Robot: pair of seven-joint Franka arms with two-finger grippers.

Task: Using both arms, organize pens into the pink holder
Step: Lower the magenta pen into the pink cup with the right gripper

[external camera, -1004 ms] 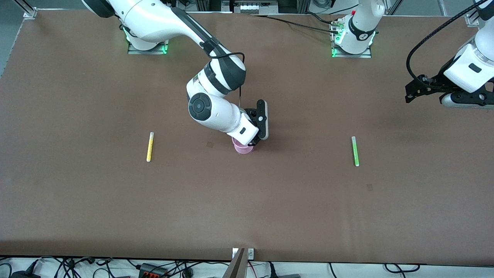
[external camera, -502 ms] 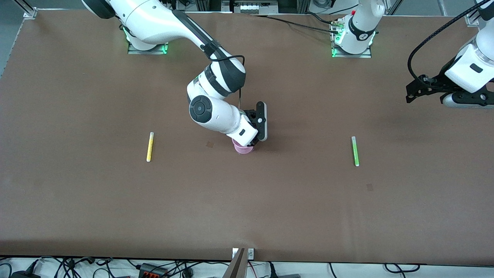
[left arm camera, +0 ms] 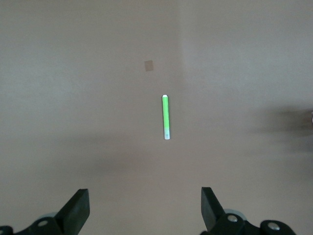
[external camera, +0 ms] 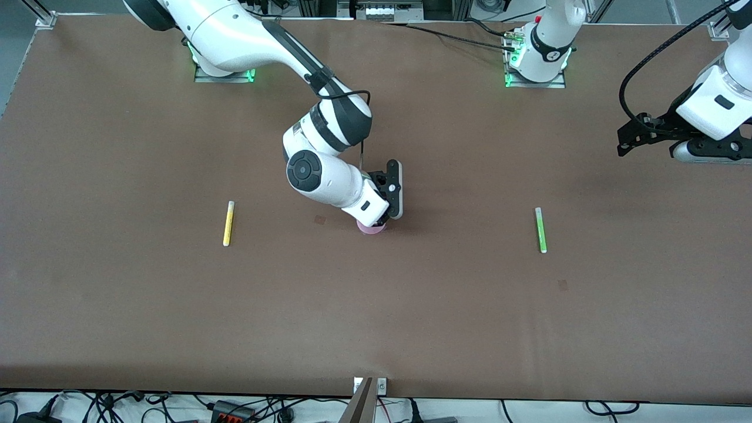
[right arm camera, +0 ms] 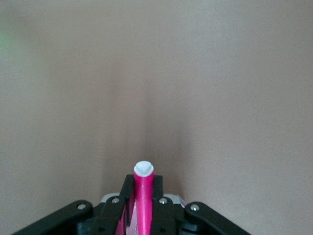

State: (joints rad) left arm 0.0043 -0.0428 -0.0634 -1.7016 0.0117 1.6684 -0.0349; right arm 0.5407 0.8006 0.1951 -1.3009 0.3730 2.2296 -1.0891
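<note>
Brown surface (external camera: 376,317) spans the whole front view, robot bases along its top edge, cable clutter under its near edge.

Going across the front view from the right arm's end:

- Yellow pen (external camera: 228,223) lies flat on the surface, well apart from the right end effector, toward the right arm's end of the surface.
- Right end effector (external camera: 380,218) sits directly over the pink holder (external camera: 371,228) at mid-surface, arm folded down on top of it so only the holder's lower rim shows. Fingers are clamped together on the magenta pen (right arm camera: 143,196); the right wrist view shows it standing between the fingers (right arm camera: 117,208), white tip clear of them. A pale pink edge shows just beside the pen down at the fingers. Can't tell how far the pen is inside the holder.
- Green pen (external camera: 540,230) lies flat, well apart from the holder, toward the left arm's end. The left wrist view has it (left arm camera: 166,117) centred out ahead of the left end effector (left arm camera: 144,208), not touching it. A small darker patch (left arm camera: 149,65) marks the surface near that pen.
- Left end effector (external camera: 631,138) waits up in the air over the surface's left-arm end, fingers spread wide apart, nothing between them.
</note>
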